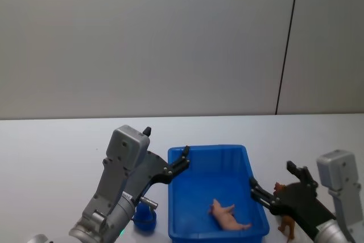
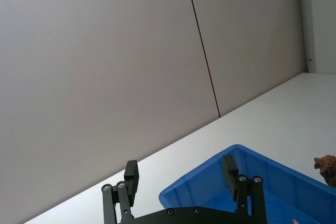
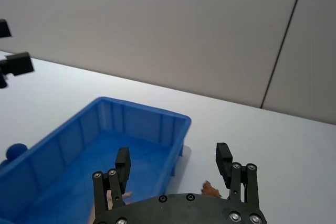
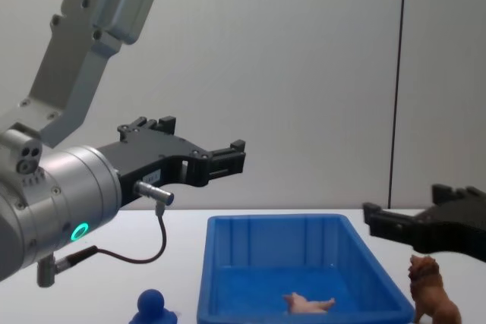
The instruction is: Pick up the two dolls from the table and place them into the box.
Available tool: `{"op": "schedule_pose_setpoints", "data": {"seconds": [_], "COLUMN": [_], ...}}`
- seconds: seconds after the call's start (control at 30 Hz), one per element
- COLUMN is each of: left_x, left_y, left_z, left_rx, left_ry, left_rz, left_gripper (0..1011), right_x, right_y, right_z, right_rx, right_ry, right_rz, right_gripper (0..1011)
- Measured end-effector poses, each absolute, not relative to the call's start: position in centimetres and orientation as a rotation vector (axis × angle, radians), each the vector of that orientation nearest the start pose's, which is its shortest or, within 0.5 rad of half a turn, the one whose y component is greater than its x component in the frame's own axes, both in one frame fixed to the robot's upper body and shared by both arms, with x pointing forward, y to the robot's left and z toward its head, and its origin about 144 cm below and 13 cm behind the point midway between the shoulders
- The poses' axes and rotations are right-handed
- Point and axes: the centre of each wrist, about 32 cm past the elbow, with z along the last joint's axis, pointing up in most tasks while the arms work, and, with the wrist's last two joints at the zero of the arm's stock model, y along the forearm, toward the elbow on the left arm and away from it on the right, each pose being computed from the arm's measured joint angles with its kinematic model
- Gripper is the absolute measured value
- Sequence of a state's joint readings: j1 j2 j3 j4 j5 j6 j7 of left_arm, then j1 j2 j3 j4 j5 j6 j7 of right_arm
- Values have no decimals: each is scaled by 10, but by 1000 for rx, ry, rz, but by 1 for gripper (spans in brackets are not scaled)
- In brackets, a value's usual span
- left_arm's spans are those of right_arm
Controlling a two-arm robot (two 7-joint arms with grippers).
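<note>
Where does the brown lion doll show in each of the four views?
Head view: brown lion doll lower right, just right of the blue box.
Left wrist view: just past the box's rim.
Right wrist view: a brown sliver just outside the box's wall.
Chest view: lower right corner, standing right of the box.
Shared landmark: the blue box.

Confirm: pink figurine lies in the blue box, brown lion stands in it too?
No. The pink figurine lies in the blue box, but the brown lion stands on the white table just outside its right wall, as the chest view shows.
</note>
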State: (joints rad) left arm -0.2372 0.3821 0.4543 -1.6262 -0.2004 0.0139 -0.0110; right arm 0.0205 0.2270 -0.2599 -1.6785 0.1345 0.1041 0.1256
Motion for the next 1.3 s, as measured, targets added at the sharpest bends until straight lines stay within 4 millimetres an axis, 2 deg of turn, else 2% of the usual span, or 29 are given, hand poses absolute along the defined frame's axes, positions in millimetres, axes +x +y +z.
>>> {"op": "schedule_pose_setpoints", "data": {"seconds": [0.5, 1.1, 1.27, 1.3], "left_x": [492, 492, 492, 492], "left_y": [198, 198, 198, 198], "left_z": [1204, 1204, 1204, 1204], "left_rx": [61, 61, 61, 61], "left_ry": [-268, -268, -268, -268], "left_rz": [1124, 1124, 1124, 1124], "left_gripper": [1001, 1001, 1001, 1001], "right_x": [438, 440, 442, 443], "right_y": [-215, -221, -222, -222], "right_z": [1158, 1126, 1117, 1116], "right_rx": [-171, -252, -262, -264], "right_ry": [-10, 72, 99, 103], "right_rz": [-1283, -1294, -1273, -1271], "right_gripper": [1001, 1001, 922, 878]}}
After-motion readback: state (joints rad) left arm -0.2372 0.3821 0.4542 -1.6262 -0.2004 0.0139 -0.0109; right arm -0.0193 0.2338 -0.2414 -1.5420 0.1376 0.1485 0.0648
